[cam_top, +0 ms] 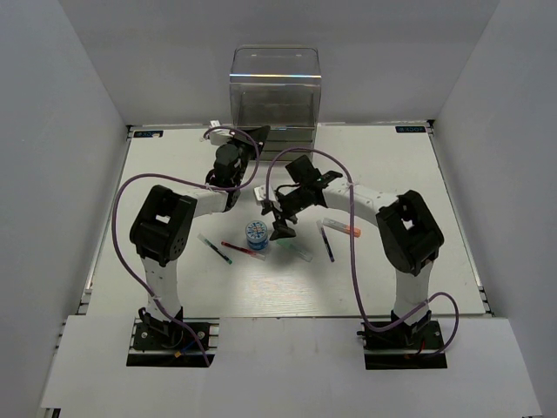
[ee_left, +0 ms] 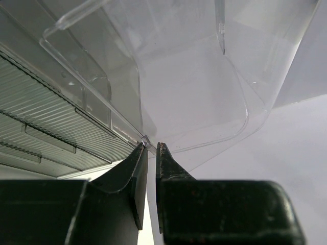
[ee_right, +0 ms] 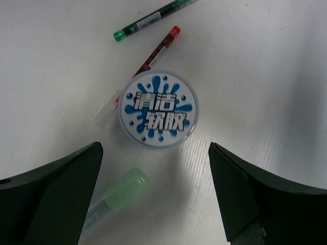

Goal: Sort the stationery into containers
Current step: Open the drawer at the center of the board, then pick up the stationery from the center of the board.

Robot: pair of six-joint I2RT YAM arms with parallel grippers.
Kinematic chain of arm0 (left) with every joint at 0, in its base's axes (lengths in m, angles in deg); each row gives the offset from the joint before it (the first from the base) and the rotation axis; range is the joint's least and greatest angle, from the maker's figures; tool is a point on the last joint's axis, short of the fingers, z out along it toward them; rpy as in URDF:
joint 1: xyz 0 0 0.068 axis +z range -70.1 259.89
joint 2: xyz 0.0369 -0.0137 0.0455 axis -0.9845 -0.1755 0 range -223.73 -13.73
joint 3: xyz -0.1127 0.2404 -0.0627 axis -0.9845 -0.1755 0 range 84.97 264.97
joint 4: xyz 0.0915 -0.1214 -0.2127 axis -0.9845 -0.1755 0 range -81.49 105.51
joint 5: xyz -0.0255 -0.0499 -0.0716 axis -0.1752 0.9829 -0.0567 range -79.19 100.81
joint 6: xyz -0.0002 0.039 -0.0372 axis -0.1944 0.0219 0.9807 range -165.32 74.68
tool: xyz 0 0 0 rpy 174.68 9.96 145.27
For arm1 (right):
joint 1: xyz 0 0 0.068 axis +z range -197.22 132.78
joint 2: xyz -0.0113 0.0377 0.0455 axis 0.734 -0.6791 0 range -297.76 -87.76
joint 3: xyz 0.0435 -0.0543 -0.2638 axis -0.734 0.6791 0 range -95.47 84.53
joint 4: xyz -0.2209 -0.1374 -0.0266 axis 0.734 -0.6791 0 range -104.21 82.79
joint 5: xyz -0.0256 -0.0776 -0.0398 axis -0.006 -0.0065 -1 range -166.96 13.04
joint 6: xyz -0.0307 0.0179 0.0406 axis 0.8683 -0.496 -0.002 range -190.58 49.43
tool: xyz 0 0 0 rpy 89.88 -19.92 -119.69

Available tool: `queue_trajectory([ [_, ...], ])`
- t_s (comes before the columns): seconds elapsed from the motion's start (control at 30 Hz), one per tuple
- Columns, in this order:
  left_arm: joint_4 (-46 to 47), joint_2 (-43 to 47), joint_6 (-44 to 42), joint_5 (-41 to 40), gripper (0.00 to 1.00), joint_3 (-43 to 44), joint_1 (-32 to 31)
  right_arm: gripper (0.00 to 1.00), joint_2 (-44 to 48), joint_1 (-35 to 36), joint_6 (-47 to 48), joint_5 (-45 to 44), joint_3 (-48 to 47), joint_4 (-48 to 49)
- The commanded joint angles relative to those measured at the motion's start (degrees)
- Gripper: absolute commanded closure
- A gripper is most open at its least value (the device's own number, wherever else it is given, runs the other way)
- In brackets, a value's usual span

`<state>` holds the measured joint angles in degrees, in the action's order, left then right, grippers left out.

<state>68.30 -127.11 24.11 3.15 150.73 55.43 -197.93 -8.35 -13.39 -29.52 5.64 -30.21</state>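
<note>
Tub (ee_right: 158,108), round and blue-white, lies on the counter (cam_top: 174,174) just ahead of the right tool (ee_right: 154,153), whose jaws stand wide open but not yet around it. It is one tub. Three pens lie near it: a red pen (ee_right: 159,47) partly under it, a green-tipped pen (ee_right: 148,20) and a green-capped marker (ee_right: 120,191). Two more, a dark pen (cam_top: 326,243) and an orange-capped pen (cam_top: 341,229), lie apart. The lid reads "清洁软胶". The left tool (ee_left: 152,146) is almost closed, pinching the rim of one clear drawer (ee_left: 194,92) at the cabinet (cam_top: 275,91).
</note>
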Motion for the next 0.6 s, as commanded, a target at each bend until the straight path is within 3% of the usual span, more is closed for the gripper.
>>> queue_trajectory([
  [0.0,3.10,5.54,-1.23,0.54,1.00,3.41,0.30,0.10,-1.18,1.73,-2.16,-0.68,-0.21,3.75],
  [0.4,2.05,6.07,-1.23,0.54,1.00,3.41,0.30,0.10,-5.32,5.07,-8.76,-4.90,-1.79,10.79],
  [0.57,2.05,6.60,-1.23,0.54,1.00,3.41,0.30,0.17,-5.58,5.25,-9.64,-3.94,-1.88,11.32],
])
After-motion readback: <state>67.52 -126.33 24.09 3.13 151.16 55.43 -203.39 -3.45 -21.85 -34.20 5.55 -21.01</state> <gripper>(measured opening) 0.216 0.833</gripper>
